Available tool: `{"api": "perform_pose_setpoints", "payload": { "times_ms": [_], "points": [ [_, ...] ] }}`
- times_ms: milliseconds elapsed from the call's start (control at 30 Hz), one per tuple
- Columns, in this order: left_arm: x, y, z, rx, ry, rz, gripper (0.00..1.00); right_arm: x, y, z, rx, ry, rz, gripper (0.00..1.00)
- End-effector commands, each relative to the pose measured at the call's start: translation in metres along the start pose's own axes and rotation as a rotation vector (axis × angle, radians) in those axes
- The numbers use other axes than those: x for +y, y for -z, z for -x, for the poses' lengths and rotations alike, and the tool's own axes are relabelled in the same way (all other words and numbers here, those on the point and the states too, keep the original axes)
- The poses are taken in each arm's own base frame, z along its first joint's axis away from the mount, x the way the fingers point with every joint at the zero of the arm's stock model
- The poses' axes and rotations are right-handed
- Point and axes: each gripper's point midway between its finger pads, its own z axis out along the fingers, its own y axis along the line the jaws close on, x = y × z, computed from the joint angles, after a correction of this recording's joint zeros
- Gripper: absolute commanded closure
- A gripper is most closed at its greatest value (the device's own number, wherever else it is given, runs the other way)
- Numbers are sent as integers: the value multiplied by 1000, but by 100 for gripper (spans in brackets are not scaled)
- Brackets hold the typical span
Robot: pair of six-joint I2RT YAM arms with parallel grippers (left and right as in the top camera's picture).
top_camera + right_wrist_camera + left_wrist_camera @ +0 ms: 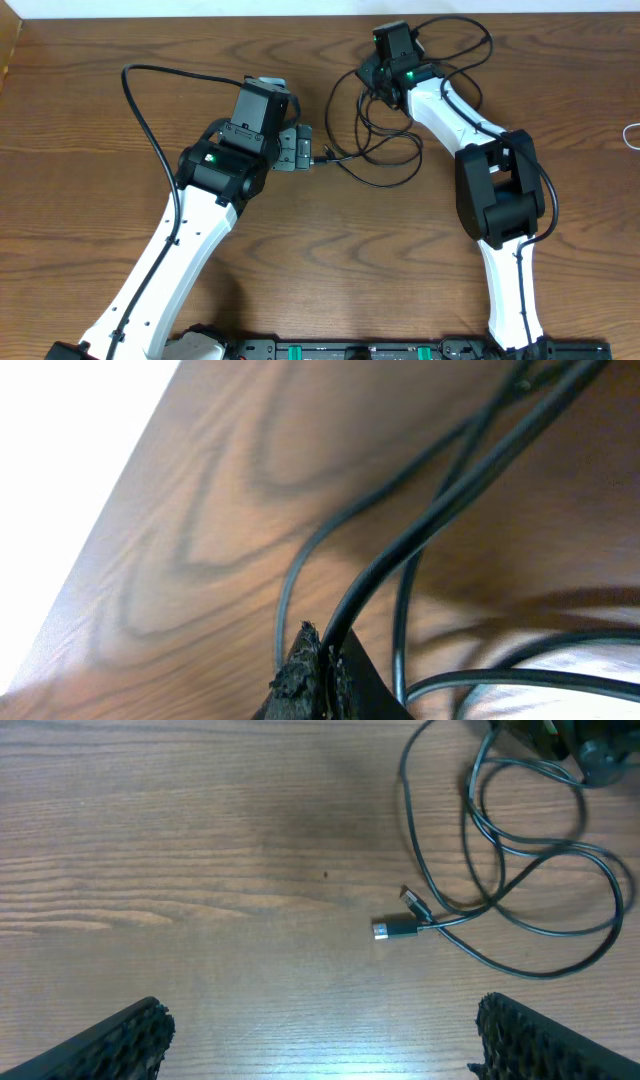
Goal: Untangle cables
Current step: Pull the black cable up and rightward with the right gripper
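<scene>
Your right hand (318, 672) is clamped shut on one black cable (430, 525), probably to draw it out of the cables (388, 150) looped on the table (60, 150) between your arms, while your left hand (325, 1040) hovers wide open near the plugs (395, 928), seemingly ready to pin them.

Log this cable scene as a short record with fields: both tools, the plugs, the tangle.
surface: wooden table
left tool: open, empty, facing the plugs
right tool: shut on one of the black cables
plugs: two, lying free on the table
tangle: overlapping loops on the table by the right tool
</scene>
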Motion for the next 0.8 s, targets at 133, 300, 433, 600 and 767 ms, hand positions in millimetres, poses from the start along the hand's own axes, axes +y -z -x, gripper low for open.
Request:
{"api": "perform_pose_setpoints", "payload": {
  "times_ms": [133, 300, 433, 600, 767],
  "points": [
    [0, -2, -1, 10, 4, -1, 2, 46, 34, 20, 29, 10, 180, 99],
    [0, -2, -1, 10, 4, -1, 2, 88, 99, 57, -77, 35, 285, 99],
    [0, -2, -1, 10, 4, -1, 2, 121, 171, 88, -209, 89, 369, 99],
    [0, -2, -1, 10, 4, -1, 2, 154, 266, 110, -356, 171, 470, 99],
    [0, -2, -1, 10, 3, -1, 2, 165, 334, 112, -413, 202, 528, 99]
  ]
}}
